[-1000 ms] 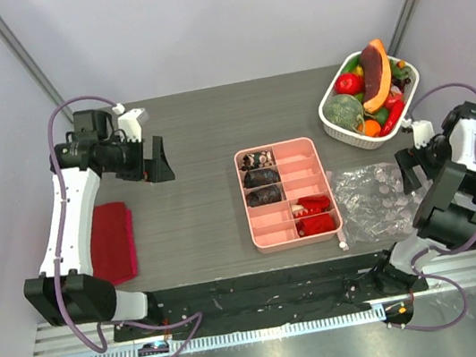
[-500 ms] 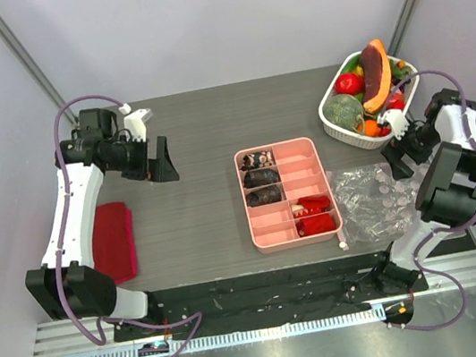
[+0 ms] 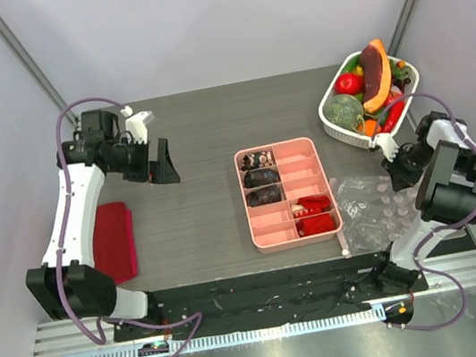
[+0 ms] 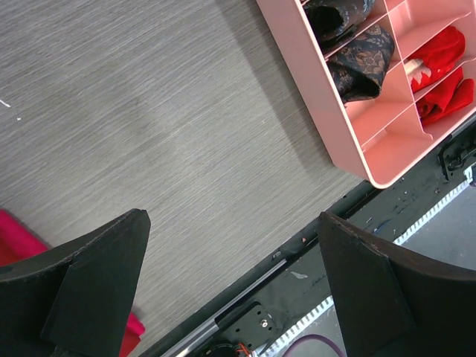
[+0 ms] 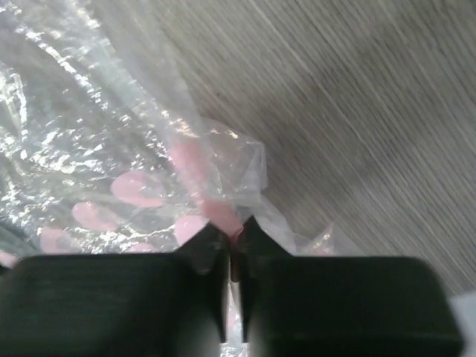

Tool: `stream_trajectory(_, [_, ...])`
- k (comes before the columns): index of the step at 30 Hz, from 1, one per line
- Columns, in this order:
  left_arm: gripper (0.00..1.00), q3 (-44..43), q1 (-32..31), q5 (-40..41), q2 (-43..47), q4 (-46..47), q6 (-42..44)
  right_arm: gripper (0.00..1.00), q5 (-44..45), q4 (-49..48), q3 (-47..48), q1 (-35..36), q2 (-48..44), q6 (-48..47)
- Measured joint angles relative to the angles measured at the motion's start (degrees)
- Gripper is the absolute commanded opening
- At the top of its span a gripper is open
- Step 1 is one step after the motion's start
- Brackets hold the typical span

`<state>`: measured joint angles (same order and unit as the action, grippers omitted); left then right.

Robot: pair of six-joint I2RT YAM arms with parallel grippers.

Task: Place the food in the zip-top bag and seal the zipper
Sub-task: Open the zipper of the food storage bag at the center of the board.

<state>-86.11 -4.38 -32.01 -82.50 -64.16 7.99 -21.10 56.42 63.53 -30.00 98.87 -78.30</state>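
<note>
**Right claw nips the bag's corner; food sits in its basket**

The dark wood-grain table (image 3: 203, 130) carries everything. On its right side, close to the near edge, the zip-top bag (image 3: 371, 207) lies crumpled and mostly flat, between the pink tray (image 3: 322, 185) and the right arm. Its zipper (image 3: 341, 236), a thin white strip, runs near-to-far just beside the tray's right wall, so the bag's mouth faces left toward the tray; a small white tab shows at the strip's near end. The tray's long axis runs the same way. The food (image 3: 349, 83) is heaped in a white basket (image 3: 326, 119) at the far right corner, just beyond the bag, with an orange wedge standing up out of the pile. A red cloth (image 3: 112, 239) lies at the left edge.

The right gripper (image 5: 232, 245) has its jaws pressed together on a fold of the pink-dotted film at the bag's far right part. The left gripper (image 4: 234, 290) hovers spread wide over bare table, holding nothing.
</note>
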Motion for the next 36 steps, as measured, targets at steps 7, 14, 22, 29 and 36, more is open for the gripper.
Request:
stream_trajectory(7, [1.00,2.0,0.0,-0.6,1.5,0.2,-0.3,0.01,-1.7,6.1,2.8,-1.4,-13.6,-1.7])
stream_trajectory(14, [1.00,2.4,0.0,-0.7,2.1,1.0,-2.7,0.01,-11.3,11.3,16.4,-1.7,-21.8,0.4])
stream_trajectory(22, [1.00,2.8,5.1,-7.1,3.0,6.6,-10.9,0.01,-23.4,6.1,27.2,9.8,-21.7,16.9])
stream_trajectory(29, [1.00,14.5,19.0,-20.7,12.0,24.0,-25.2,0.01,-29.4,-18.4,24.9,29.4,-20.4,45.4])
stream_trajectory(36, [0.95,18.2,21.7,-26.5,20.7,32.0,-28.8,0.01,-31.1,-43.3,25.8,43.4,-9.1,71.5])
